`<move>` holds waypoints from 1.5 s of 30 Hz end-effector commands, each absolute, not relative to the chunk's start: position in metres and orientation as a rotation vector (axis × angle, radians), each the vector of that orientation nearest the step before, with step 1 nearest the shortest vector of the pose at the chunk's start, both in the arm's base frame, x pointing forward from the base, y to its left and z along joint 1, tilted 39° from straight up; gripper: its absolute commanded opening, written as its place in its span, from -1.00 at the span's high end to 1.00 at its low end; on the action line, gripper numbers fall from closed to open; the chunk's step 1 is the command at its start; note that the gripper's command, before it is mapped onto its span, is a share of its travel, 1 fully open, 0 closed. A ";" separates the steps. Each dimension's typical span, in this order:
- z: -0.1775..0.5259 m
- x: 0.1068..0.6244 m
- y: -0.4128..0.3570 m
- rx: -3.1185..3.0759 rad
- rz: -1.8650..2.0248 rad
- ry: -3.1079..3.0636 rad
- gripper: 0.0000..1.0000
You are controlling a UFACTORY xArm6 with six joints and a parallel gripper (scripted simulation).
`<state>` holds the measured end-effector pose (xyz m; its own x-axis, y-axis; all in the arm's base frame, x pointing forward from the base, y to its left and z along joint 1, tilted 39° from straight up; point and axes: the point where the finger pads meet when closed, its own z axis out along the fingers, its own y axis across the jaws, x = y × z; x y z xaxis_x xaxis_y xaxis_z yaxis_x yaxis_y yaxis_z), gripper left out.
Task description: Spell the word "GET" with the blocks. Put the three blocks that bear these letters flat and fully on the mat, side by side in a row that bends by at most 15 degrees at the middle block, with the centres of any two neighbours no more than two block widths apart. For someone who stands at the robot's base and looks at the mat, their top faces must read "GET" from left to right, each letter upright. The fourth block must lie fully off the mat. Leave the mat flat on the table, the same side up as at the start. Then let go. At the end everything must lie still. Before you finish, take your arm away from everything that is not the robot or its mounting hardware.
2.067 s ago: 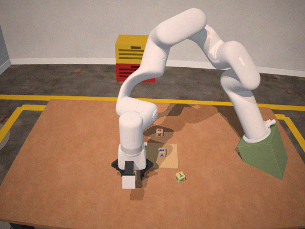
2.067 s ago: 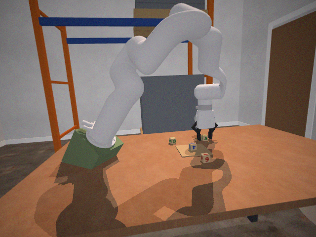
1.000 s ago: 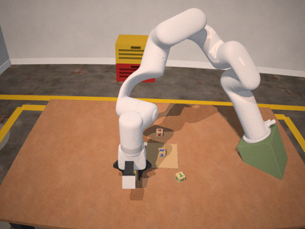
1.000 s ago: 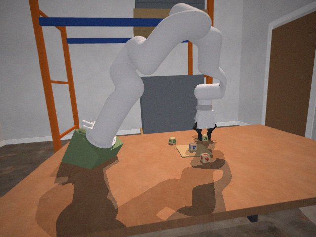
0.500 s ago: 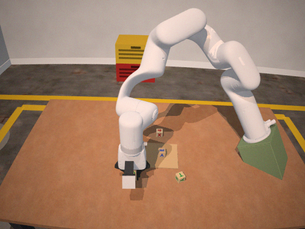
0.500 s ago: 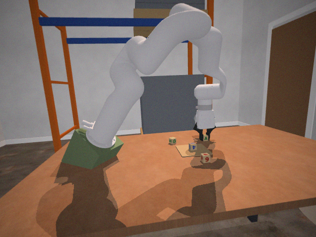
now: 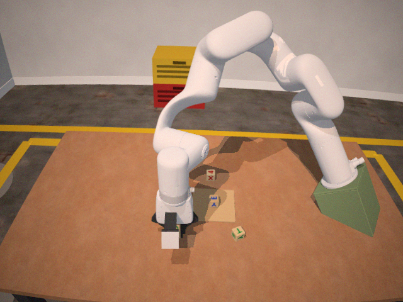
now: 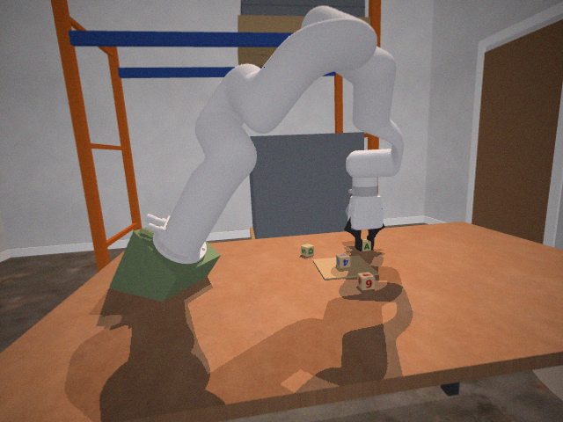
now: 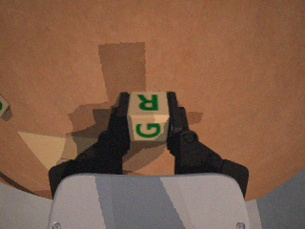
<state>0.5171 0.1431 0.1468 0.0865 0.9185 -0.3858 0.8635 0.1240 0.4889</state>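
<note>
The G block (image 9: 149,117) is sitting on the table (image 7: 81,195), just off the mat (image 7: 224,207), with green G and R faces showing to the wrist camera. The gripper (image 9: 149,129) is clamping it, 1 black finger (image 9: 117,129) pressing each side. On the mat the E block (image 7: 213,200) is lying alone. The T block (image 7: 238,233) is resting near the mat's edge, and the X block (image 7: 210,175) is lying beyond it, probably in the arm's shadow.

High front, low side — wrist downward
</note>
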 end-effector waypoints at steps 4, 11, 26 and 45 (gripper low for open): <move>0.148 0.518 0.144 1.729 0.115 1.766 0.47; 0.148 0.518 0.144 1.729 0.115 1.766 0.47; 0.175 0.500 0.157 1.729 0.115 1.766 0.47; 0.226 0.468 0.181 1.729 0.115 1.766 0.47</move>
